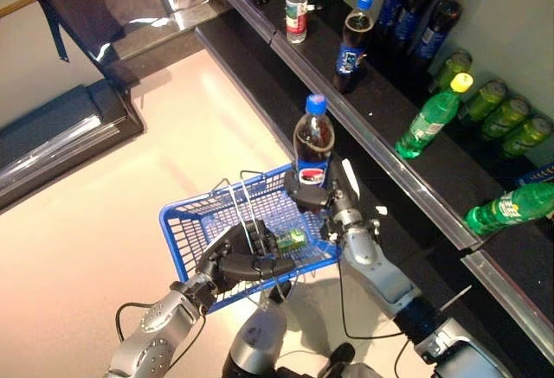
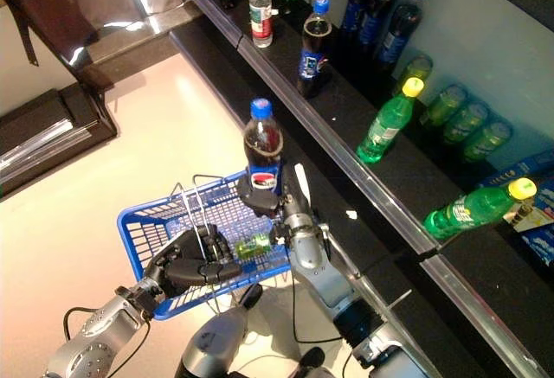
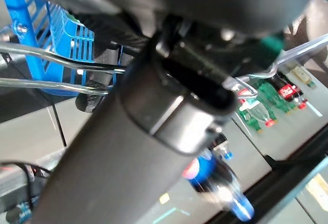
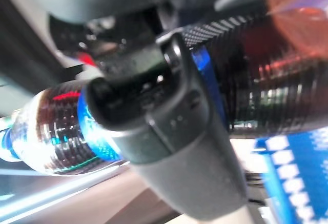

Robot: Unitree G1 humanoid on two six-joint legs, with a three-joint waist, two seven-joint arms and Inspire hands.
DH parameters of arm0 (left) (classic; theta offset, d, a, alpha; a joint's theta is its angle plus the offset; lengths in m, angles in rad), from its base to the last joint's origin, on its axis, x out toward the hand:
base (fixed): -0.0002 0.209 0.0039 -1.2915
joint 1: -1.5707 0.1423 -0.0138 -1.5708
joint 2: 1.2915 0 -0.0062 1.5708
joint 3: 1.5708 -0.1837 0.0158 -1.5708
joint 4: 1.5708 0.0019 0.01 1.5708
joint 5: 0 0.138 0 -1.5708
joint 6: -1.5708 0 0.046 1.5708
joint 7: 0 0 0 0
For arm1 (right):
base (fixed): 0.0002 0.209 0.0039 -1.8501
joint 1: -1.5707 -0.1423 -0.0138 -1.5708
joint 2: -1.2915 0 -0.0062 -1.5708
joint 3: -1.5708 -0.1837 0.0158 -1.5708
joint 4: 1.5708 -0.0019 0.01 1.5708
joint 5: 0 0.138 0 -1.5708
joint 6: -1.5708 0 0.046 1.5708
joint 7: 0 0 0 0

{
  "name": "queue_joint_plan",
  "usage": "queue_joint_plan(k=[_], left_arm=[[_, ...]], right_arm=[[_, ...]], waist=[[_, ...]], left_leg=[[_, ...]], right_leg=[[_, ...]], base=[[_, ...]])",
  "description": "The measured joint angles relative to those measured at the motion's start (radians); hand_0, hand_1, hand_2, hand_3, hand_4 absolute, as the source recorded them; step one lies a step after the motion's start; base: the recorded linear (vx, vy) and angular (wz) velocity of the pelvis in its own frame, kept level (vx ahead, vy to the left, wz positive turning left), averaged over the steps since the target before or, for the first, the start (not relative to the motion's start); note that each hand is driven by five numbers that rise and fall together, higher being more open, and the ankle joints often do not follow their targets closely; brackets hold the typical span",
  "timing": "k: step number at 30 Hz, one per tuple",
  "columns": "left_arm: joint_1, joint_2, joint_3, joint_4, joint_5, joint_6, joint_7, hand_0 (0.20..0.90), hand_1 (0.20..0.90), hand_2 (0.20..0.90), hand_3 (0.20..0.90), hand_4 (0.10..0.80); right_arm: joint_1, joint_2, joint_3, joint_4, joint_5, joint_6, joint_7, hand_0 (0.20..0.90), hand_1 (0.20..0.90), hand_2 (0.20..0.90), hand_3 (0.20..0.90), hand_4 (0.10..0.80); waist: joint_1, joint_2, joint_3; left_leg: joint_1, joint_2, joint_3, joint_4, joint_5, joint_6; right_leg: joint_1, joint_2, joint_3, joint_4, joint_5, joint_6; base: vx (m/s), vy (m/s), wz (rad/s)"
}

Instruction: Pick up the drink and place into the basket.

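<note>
At the frame's centre, the right hand [image 1: 318, 198] was clasped round the upright cola bottle [image 1: 312, 147] over the blue basket [image 1: 186, 222] (its handles gripped by the left hand [image 1: 235, 261]); lowering and release seemed next.

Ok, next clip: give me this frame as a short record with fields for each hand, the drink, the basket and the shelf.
right hand: right hand curled round the lower part of the cola bottle
drink: upright, blue cap, held above the basket's far right corner, not yet inside
left hand: left hand curled round the basket's wire handles
basket: blue basket held above the floor, a small green item inside
shelf: dark shelf to the right with cola, water and green bottles, all standing upright
</note>
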Motion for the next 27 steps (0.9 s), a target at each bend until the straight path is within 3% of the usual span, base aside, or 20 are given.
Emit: queue_joint_plan(k=[8,19,27], left_arm=[[0.000,0.025,0.001,-0.004,-0.004,0.002,-0.077,0.300,0.300,0.300,0.200,0.100],[-0.007,0.050,0.001,-0.009,-0.004,0.003,-0.093,0.300,0.300,0.300,0.200,0.100],[-0.060,0.080,0.005,-0.009,-0.004,0.037,-0.117,0.300,0.300,0.300,0.200,0.100]], right_arm=[[0.026,0.063,0.028,0.199,0.003,-0.008,-0.036,0.300,0.300,0.300,0.200,0.100],[0.060,0.131,0.031,0.328,0.205,-0.026,0.011,0.300,0.300,0.300,0.200,0.100],[0.047,0.166,0.030,0.421,0.699,-0.022,0.276,0.300,0.300,0.300,0.200,0.100]], waist=[[0.016,-0.017,0.009],[0.028,-0.027,0.016],[0.052,-0.062,0.035]], left_leg=[[-0.021,-0.002,-0.016,0.006,-0.001,-0.002],[-0.039,-0.001,-0.016,0.006,-0.001,-0.003],[-0.041,-0.001,-0.018,0.006,-0.002,-0.004]], right_leg=[[-0.007,-0.002,-0.024,-0.004,-0.003,-0.004],[-0.027,0.000,-0.024,-0.003,-0.004,-0.004],[-0.027,0.000,-0.025,-0.004,-0.006,-0.005]], base=[[-0.011,-0.035,0.06],[-0.006,-0.022,0.00],[0.024,-0.039,0.00]])
